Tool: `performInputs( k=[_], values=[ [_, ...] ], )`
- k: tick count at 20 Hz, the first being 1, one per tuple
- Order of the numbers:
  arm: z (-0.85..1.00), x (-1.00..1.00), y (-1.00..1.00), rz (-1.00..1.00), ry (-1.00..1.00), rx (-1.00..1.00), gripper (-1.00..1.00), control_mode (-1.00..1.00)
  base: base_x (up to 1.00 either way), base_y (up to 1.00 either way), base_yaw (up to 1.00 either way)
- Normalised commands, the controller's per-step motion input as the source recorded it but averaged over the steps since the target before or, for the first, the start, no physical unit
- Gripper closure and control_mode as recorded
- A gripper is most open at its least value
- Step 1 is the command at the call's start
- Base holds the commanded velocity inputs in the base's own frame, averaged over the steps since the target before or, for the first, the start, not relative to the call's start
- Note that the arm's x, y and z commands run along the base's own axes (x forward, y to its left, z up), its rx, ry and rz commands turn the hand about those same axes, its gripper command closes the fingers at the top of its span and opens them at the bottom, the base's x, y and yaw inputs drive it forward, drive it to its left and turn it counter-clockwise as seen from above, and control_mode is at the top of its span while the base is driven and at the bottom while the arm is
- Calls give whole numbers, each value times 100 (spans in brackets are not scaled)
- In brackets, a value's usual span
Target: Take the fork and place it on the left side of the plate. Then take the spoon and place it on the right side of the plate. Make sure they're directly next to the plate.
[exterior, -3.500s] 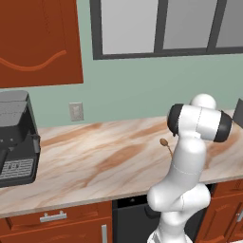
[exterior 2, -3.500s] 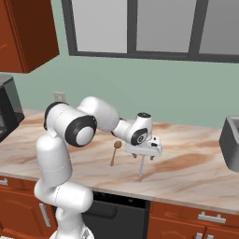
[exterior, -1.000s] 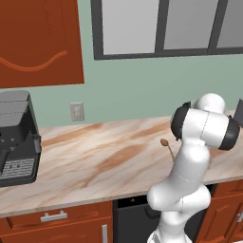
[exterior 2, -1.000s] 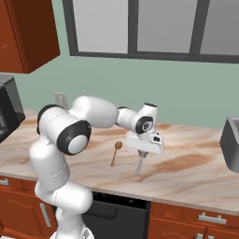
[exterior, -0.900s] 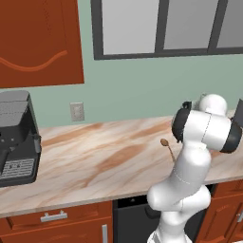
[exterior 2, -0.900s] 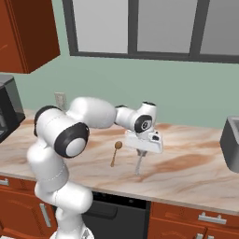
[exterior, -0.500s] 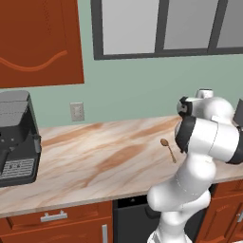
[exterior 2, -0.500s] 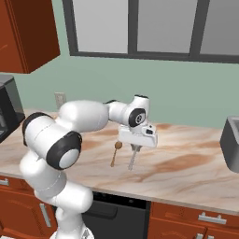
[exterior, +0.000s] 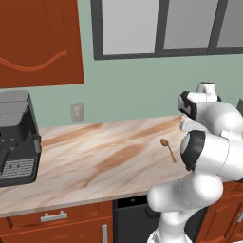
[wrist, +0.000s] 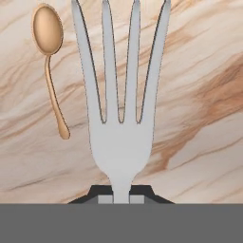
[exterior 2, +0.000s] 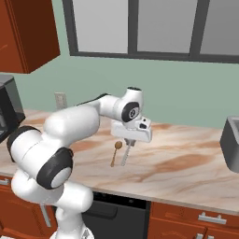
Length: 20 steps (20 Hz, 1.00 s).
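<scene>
My gripper (exterior 2: 130, 142) is shut on the handle of the silver-grey fork (exterior 2: 125, 157), which is held about level, tines toward the wall, just above the marble counter (exterior 2: 186, 163). In the hand view the fork (wrist: 121, 118) rises from between the fingertips of my gripper (wrist: 121, 195) with its tines pointing away. The tan-brown spoon (exterior 2: 115, 153) lies flat on the counter right beside the fork; it is the spoon (exterior: 168, 148) near my arm in the left base view and the spoon (wrist: 50, 61) left of the tines. The plate is out of view.
A black coffee machine (exterior: 14, 137) stands at the counter's left end. A dark grey appliance (exterior 2: 230, 138) sits at the right end. A wall outlet (exterior: 76, 111) is on the green wall behind. The counter's front edge (exterior 2: 154, 198) runs above the cabinets.
My arm has swung to the left over the counter, carrying the fork from right of the spoon to right beside it. The spoon has not moved.
</scene>
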Motion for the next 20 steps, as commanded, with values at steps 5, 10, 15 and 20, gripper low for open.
performInputs(
  k=[5, 10, 15, 20],
  values=[
    [31, -22, 23, -5, -11, 0, 100, -100, 0, 0, 0],
    [23, -10, 22, -2, -2, 0, 100, -100, 0, 0, 0],
    [9, 0, 13, 0, 0, -1, 100, -100, 0, 0, 0],
    [0, 0, 0, 0, 0, 0, 100, -100, 0, 0, 0]
  ],
)
